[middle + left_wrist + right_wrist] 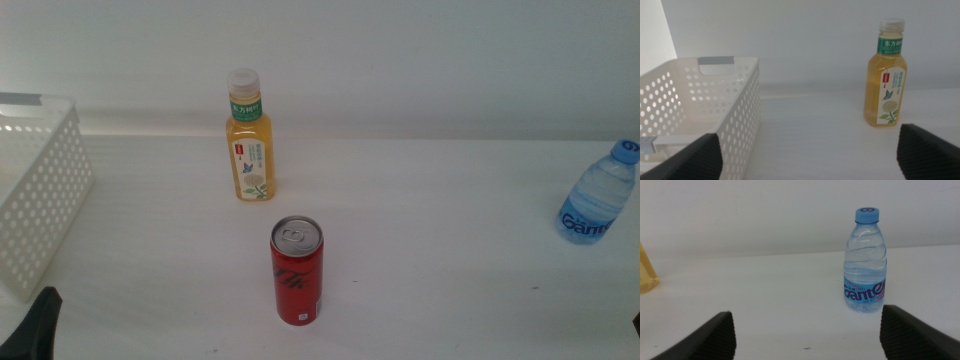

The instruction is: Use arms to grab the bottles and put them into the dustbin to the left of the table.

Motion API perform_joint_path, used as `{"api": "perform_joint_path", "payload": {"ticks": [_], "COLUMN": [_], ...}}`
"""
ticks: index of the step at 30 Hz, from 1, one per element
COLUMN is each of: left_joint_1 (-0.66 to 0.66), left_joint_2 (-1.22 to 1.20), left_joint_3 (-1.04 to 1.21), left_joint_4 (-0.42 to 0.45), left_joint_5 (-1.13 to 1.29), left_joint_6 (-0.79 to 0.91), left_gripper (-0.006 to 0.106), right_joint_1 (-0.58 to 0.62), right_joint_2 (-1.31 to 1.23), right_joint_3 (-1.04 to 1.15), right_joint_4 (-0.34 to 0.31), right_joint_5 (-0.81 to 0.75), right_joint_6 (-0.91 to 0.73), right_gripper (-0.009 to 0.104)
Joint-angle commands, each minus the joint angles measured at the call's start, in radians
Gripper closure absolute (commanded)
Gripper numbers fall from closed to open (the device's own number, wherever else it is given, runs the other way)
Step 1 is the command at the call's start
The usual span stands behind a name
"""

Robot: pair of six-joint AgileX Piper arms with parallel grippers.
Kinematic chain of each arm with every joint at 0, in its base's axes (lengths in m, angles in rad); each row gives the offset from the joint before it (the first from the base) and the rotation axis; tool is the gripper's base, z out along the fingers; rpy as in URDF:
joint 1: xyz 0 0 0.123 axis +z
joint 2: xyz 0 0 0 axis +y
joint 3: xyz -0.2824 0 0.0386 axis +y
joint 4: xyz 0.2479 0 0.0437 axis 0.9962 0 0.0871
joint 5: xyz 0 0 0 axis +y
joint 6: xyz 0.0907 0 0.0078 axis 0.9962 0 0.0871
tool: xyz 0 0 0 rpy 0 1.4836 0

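**Three drinks standing, both my grippers wide and empty**

The yellow tea bottle (250, 140) stands upright toward the table's (450, 250) far edge, left of centre. It has a white cap, a green neck band with white Chinese characters I cannot make out, a small red tag and a pale label with a butterfly and flower (clearest from my left wrist).

The slim red can (297, 270) stands upright nearer the front edge, well apart from the tea bottle. Its silver top and pull tab show; black lettering runs down its side, too small to read.

The clear water bottle (598, 195), blue-capped, stands upright at the table's right edge. Its blue band carries dark purple lettering that looks like "Ganten"; from my right wrist only part of it shows.

The white perforated dustbin (40, 190) sits at the table's left edge, with a grey handle tab (715, 60) on its far rim. Its inside is only partly in view.

My left gripper (810, 160) hangs well above the table near the front left corner, just beside the dustbin, jaws spread wide, touching nothing. My right gripper (807, 337) faces the water bottle from a distance, jaws slightly less wide, nothing between them.
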Motion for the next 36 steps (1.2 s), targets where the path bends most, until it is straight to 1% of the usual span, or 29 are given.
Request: {"api": "perform_joint_path", "payload": {"ticks": [1, 3, 5, 8, 17, 25, 30, 36], "left_joint_1": [-0.008, -0.008, -0.015, -0.051, -0.276, -0.439, -0.558, -0.663], "left_joint_2": [-0.04, -0.04, -0.029, 0.011, 0.209, 0.439, 0.588, 0.771], "left_joint_3": [0.042, 0.042, 0.042, 0.042, 0.04, 0.04, 0.04, 0.04], "left_joint_4": [-0.023, -0.037, -0.071, -0.091, -0.096, -0.1, -0.164, -0.212], "left_joint_5": [-0.014, -0.011, -0.011, -0.011, -0.096, -0.288, -0.414, -0.59], "left_joint_6": [-0.008, -0.008, -0.008, -0.008, -0.02, -0.043, -0.043, -0.043], "left_gripper": [0.007, 0.007, 0.007, 0.007, 0.007, 0.007, 0.007, 0.007], "right_joint_1": [-0.006, -0.006, -0.006, -0.006, -0.006, -0.006, -0.006, -0.006], "right_joint_2": [-0.039, -0.039, -0.039, -0.039, -0.039, -0.039, -0.039, -0.039], "right_joint_3": [0.043, 0.043, 0.043, 0.043, 0.043, 0.043, 0.043, 0.043], "right_joint_4": [-0.007, -0.007, -0.007, -0.007, -0.007, -0.007, -0.007, -0.007], "right_joint_5": [-0.014, -0.014, -0.014, -0.014, -0.014, -0.014, -0.014, -0.014], "right_joint_6": [-0.009, -0.009, -0.009, -0.009, -0.009, -0.009, -0.009, -0.009], "right_gripper": [0.018, 0.018, 0.018, 0.018, 0.018, 0.018, 0.018, 0.018]}}
